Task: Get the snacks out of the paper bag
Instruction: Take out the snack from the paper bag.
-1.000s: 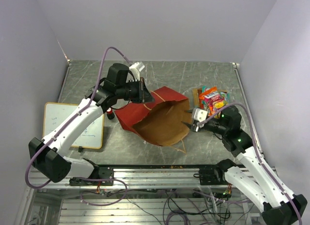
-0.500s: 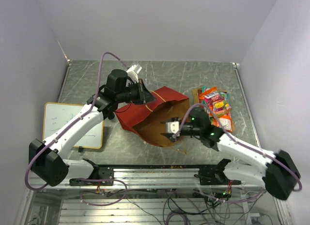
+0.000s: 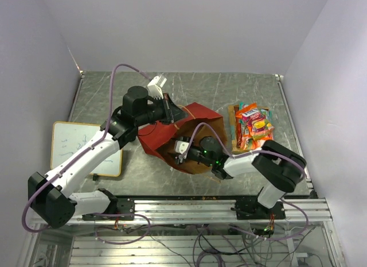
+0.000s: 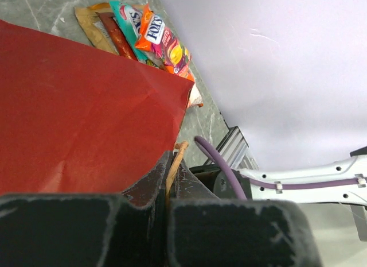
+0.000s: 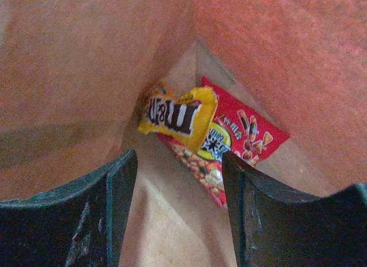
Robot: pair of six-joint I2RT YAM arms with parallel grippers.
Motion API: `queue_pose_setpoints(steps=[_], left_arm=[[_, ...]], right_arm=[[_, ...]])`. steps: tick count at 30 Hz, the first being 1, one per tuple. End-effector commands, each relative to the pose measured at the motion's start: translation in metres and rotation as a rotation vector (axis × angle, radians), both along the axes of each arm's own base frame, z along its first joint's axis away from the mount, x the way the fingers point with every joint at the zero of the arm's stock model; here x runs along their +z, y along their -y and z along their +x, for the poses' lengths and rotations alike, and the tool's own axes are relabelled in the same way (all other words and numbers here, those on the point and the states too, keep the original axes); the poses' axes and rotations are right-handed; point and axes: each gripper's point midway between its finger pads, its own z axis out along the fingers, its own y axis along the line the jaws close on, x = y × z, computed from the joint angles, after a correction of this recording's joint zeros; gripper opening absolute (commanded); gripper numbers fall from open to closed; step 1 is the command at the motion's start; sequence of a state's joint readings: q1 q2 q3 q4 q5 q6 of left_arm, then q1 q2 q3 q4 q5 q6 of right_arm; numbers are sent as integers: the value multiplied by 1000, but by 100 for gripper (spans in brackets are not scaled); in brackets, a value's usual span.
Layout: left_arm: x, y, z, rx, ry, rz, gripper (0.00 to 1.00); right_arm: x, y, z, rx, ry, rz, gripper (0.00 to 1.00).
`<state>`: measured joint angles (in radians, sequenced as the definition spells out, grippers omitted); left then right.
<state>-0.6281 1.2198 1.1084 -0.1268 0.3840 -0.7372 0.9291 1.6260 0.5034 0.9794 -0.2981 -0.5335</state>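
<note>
The paper bag (image 3: 198,115), red outside and brown inside, lies on its side with its mouth toward the arms. My left gripper (image 3: 169,109) is shut on the bag's cord handle (image 4: 174,161) at the upper rim; the red wall (image 4: 86,106) takes up the left part of the left wrist view. My right gripper (image 3: 182,147) is open and reaches inside the bag mouth. In the right wrist view its fingers (image 5: 179,161) frame a small yellow candy packet (image 5: 178,115) lying on a red snack packet (image 5: 246,138) at the bag's bottom, ahead of the fingertips and untouched.
A pile of several snack packets (image 3: 252,126) lies on the table right of the bag, and it also shows in the left wrist view (image 4: 155,37). A yellow-framed whiteboard (image 3: 74,146) lies at the left. Walls close in the table on three sides.
My right arm swung left from beside the snack pile and pushed its gripper into the bag mouth. My left gripper stayed shut on the handle, shifting slightly.
</note>
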Motion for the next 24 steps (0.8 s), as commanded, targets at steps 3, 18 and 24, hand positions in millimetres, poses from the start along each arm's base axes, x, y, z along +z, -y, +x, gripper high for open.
queue_pose_setpoints(steps=[3, 18, 24], left_arm=[[15, 1, -6, 4, 71, -27, 7], [16, -9, -19, 21, 61, -2, 7], [14, -14, -17, 52, 60, 7, 7]], right_arm=[[37, -31, 21, -57, 7, 227, 61], [-6, -57, 41, -102, -80, 209, 32], [-2, -50, 36, -103, -81, 192, 2]])
